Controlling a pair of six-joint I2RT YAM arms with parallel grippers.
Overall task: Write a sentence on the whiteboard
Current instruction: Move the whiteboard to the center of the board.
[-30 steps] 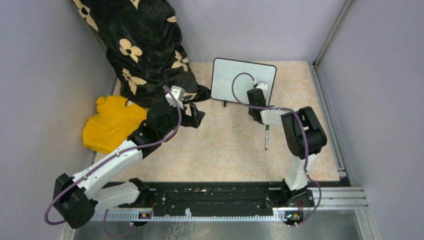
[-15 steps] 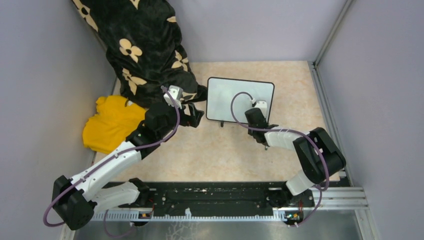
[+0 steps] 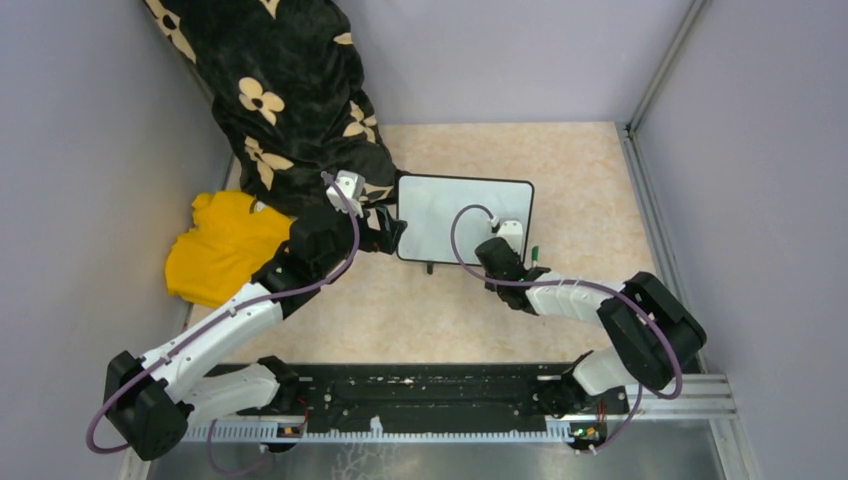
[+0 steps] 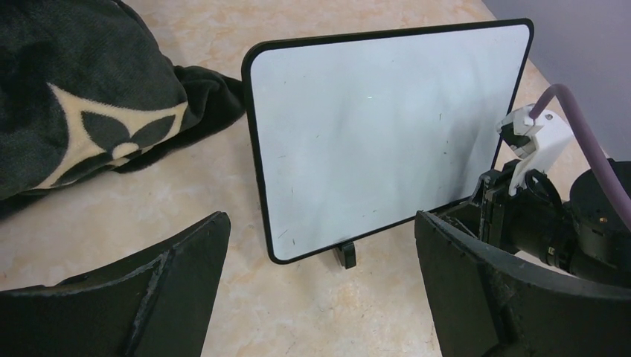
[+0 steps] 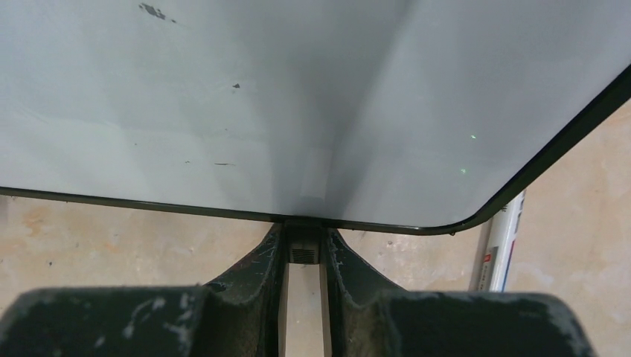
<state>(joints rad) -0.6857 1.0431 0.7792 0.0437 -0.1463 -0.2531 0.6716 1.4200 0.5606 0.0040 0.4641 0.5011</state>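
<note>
Now | whiteboard (image 4: 387, 141): glossy white, rounded corners, thin black frame

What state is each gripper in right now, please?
Left gripper: open, holding nothing.
Right gripper: closed on the bottom edge of the whiteboard.

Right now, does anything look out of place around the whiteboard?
Yes. The marker lies loose on the table by the whiteboard's right corner, while the right gripper pinches the board's bottom edge instead. The board is blank apart from a few specks. A black flowered blanket is heaped close to its left edge.
</note>
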